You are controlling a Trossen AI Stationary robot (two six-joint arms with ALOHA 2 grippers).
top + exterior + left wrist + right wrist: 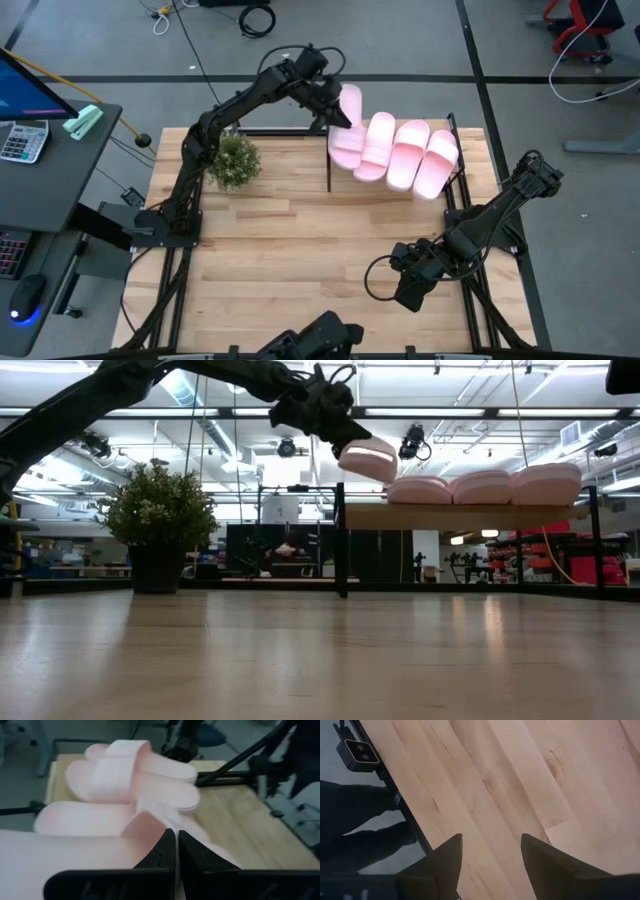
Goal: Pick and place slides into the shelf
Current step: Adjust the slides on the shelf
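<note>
My left gripper [333, 108] reaches over the far side of the table and is shut on one pale pink slide [348, 128], holding it over the left end of the shelf [460, 516]. Three more slides [408, 155] lie side by side, soles down, on the shelf board [482, 487]. In the left wrist view my shut fingers [176, 845] are sunk in pink foam [75, 850], with the other slides [125, 775] beyond. My right gripper [408, 293] hangs open over bare tabletop near the right near corner [491, 850]. My left gripper pinches the slide between its two fingers [165, 845] at the strap's edge [150, 827]; the foam hides how far back it reaches. The fingers come slanting down from the table's left. The slide [368, 460] is tilted, lifted above the shelf board beside the nearest resting slide [418, 490].
A potted plant [232, 160] stands on the table left of the shelf, close under my left arm. Thin black uprights [341, 540] frame the shelf's sides. The near half of the plank tabletop [300, 260] is bare. A desk with a calculator [22, 140] stands off the table's left.
</note>
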